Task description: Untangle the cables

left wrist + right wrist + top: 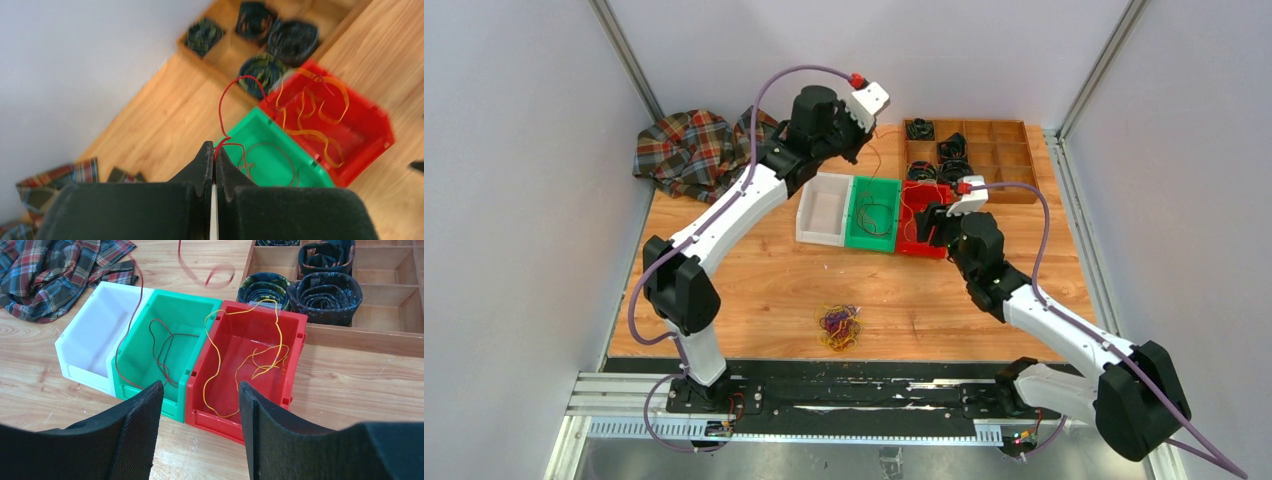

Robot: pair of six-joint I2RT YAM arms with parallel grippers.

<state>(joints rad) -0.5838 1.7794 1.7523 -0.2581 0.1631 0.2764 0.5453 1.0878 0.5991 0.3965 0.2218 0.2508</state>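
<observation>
Sorting looks partly done: yellow-orange wires [250,360] lie in the red bin [298,335] and a dark wire [162,347] in the green bin [185,296], with a white bin [80,340] beside them. The left fingers [204,162] are pinched on a red wire [221,107] looping above the green bin. The right fingers [145,425] stand wide, holding nothing, near the red bin. A small purple-and-yellow tangle [839,327] is left on the worktop [754,290] near the arms' bases, well apart from both. The wooden tray [1031,160] and plaid cloth [689,150] sit close to the bins, blocking nothing
</observation>
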